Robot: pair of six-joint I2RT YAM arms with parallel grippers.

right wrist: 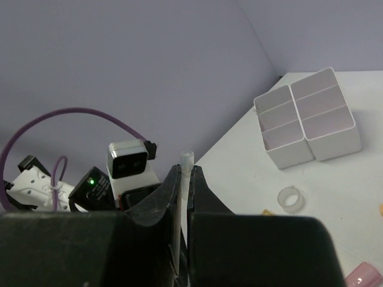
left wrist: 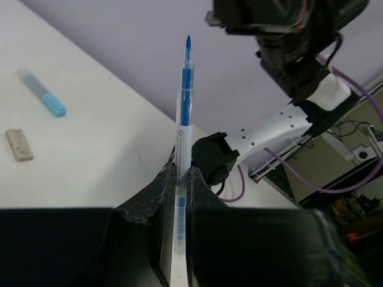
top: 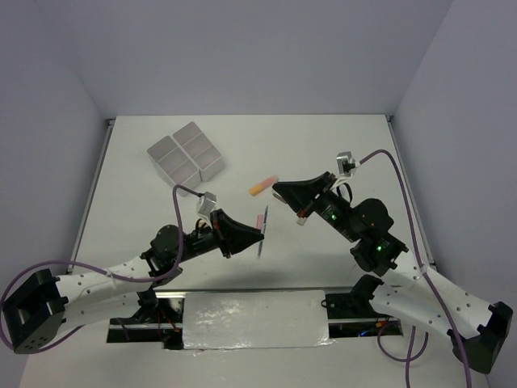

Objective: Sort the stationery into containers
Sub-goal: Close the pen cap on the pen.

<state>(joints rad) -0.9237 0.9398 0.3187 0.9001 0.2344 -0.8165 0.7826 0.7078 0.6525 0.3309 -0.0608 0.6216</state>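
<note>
My left gripper [top: 261, 235] [left wrist: 183, 170] is shut on a thin blue pen [left wrist: 184, 101] whose bare tip points away from the fingers. It hovers over the table's middle. My right gripper [top: 278, 191] [right wrist: 186, 170] hangs just above and right of it, shut on a thin clear pen cap [right wrist: 187, 160]. The white three-compartment containers [top: 186, 153] [right wrist: 305, 116] stand at the back left. An orange marker [top: 262, 187] lies by the right gripper. A light blue marker [left wrist: 42, 92], a tan eraser [left wrist: 19, 144], a clear tape ring [right wrist: 291, 199] and a pink marker [right wrist: 365, 276] lie on the table.
Grey walls close the white table on three sides. A foil-wrapped block [top: 254, 319] sits between the arm bases at the near edge. A purple cable [top: 396, 174] loops off the right arm. A small pink item [top: 259, 220] shows beside the left fingers.
</note>
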